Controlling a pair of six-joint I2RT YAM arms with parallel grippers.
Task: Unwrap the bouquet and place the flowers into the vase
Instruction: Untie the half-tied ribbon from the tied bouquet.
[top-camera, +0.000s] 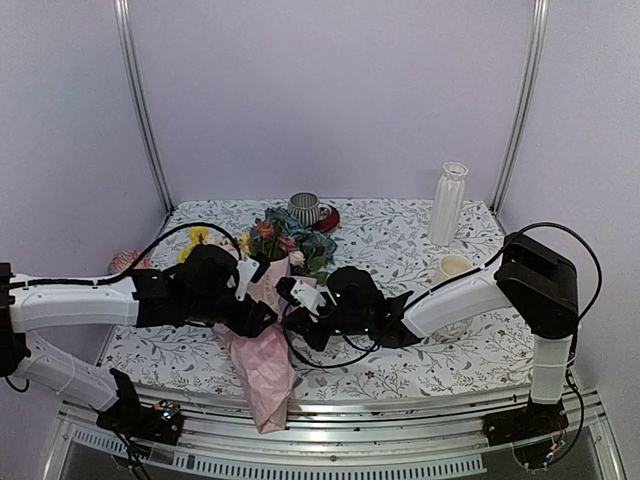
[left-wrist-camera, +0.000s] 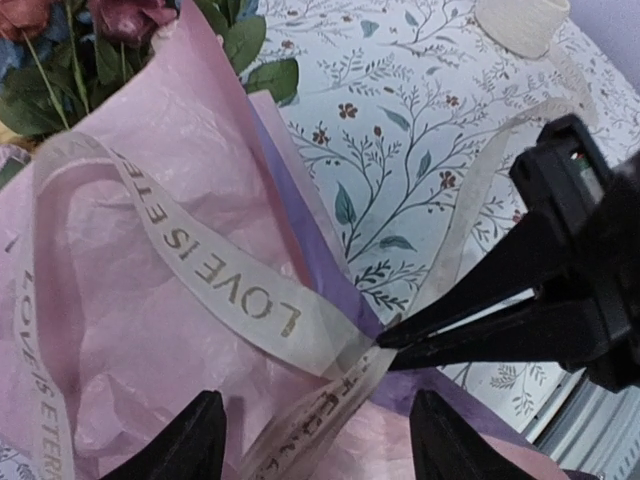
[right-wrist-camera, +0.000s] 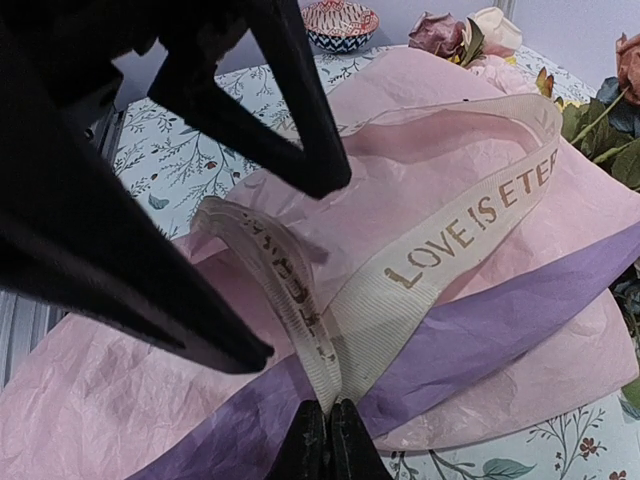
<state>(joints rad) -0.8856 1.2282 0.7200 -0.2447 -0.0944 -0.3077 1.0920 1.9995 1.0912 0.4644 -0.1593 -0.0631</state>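
Two arms meet over the bouquet (top-camera: 265, 360), which lies at the middle of the tabletop's (top-camera: 400, 235) near edge. Its wrapped end hangs over that edge and the flowers (top-camera: 285, 245) point toward the far edge.

The top view shows the rest of the setting. The white ribbed vase (top-camera: 448, 203) stands upright near the far right corner, well apart from the bouquet. A roll of cream ribbon (top-camera: 452, 268) sits nearer the right edge. A striped cup (top-camera: 304, 207) on a red saucer (top-camera: 328, 218) sits at the far edge, just behind the blooms.

That view hides the fingertips, which the wrist views make plain. In the right wrist view the right end effector (right-wrist-camera: 326, 440) is clenched on the beige ribbon (right-wrist-camera: 450, 235), its two fingers pressed together with the band pinched between them. The ribbon loops over pink tissue paper (right-wrist-camera: 520, 330) crossed by a purple fold.

In the left wrist view the left end effector (left-wrist-camera: 318, 440) is released. Its two fingers stand wide apart on either side of the ribbon's crossing and hold nothing. The other arm's black tip is seen there nipping the ribbon at that crossing.

The ribbon carries gold capitals. "LOVE IS ETER" reads clearly in the right wrist view before the band curves away. The left wrist view shows the same words, cut off at "LOVE IS ETE", and again along a second loop at the left.
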